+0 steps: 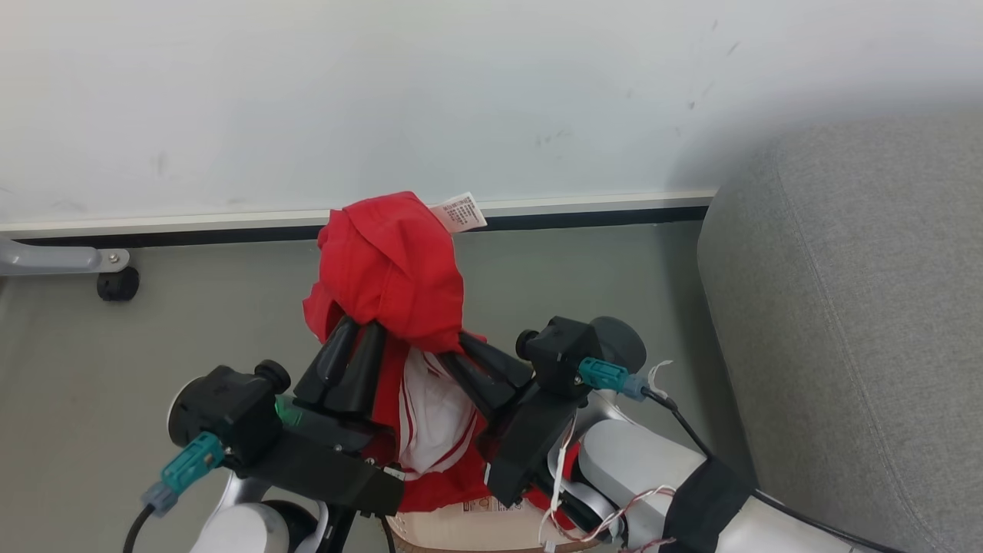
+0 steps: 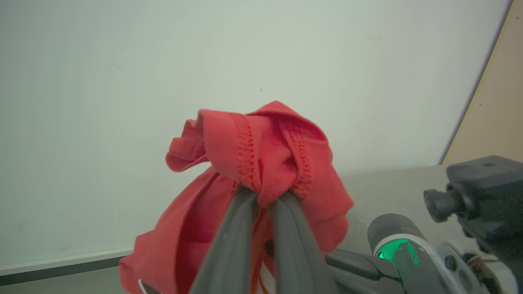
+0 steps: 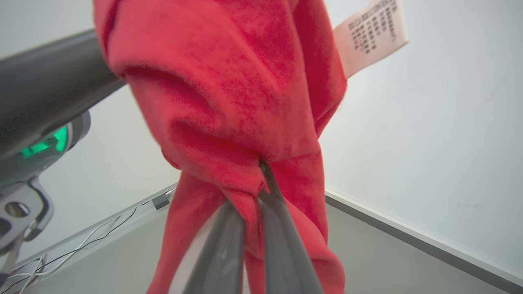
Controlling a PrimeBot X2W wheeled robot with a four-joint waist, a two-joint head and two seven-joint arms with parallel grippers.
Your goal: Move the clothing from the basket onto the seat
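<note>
A red garment [image 1: 388, 265] of the clothing hangs lifted in front of me, bunched at the top, with a white label [image 1: 459, 212] sticking out and white striped fabric [image 1: 430, 418] trailing below. My left gripper [image 1: 357, 329] is shut on its left side, the red cloth [image 2: 265, 155] pinched between the fingers. My right gripper [image 1: 463, 339] is shut on the red cloth [image 3: 229, 122] from the right. A small part of the basket [image 1: 461, 530] shows under the hanging clothing at the bottom edge. The grey seat [image 1: 852, 322] stands to the right.
A pale wall [image 1: 384, 92] with a dark skirting strip runs across behind. Grey floor [image 1: 153, 330] lies to the left. A grey metal leg with a black caster [image 1: 117, 284] stands at the far left. Cables [image 1: 691, 438] trail from my right wrist.
</note>
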